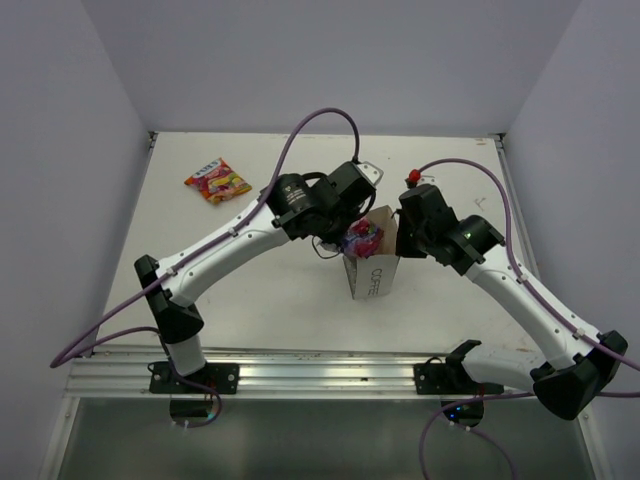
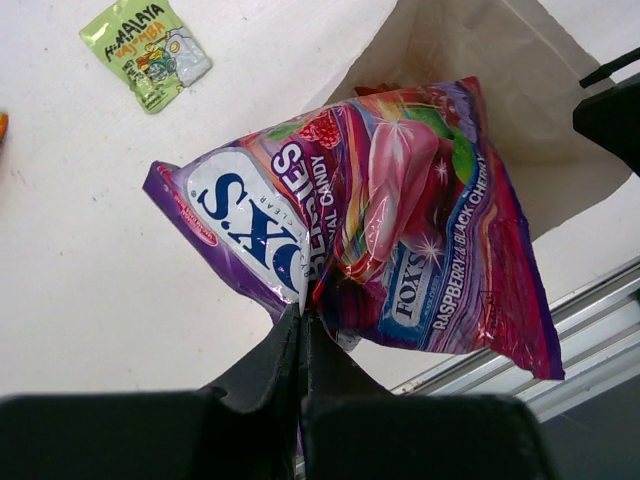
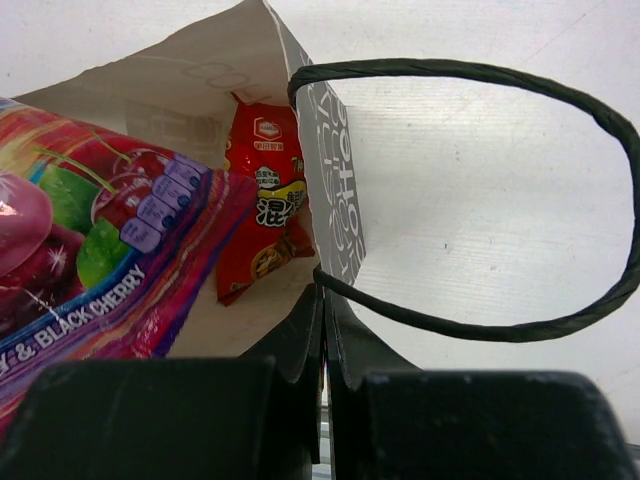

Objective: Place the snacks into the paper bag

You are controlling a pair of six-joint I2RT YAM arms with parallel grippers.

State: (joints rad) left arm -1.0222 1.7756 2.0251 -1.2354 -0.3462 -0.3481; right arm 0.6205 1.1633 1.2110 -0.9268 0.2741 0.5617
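Observation:
My left gripper is shut on the edge of the purple packet and holds it over the open mouth of the white paper bag. My right gripper is shut on the bag's rim beside a black cord handle, holding it open. The red-orange packet lies inside the bag. The purple packet also shows at the left of the right wrist view. The pale green packet lies on the table. The red-yellow packet lies at the far left.
The white table is walled by pale panels at the back and sides. A metal rail runs along its near edge, with both arm bases bolted to it. Purple cables loop over both arms.

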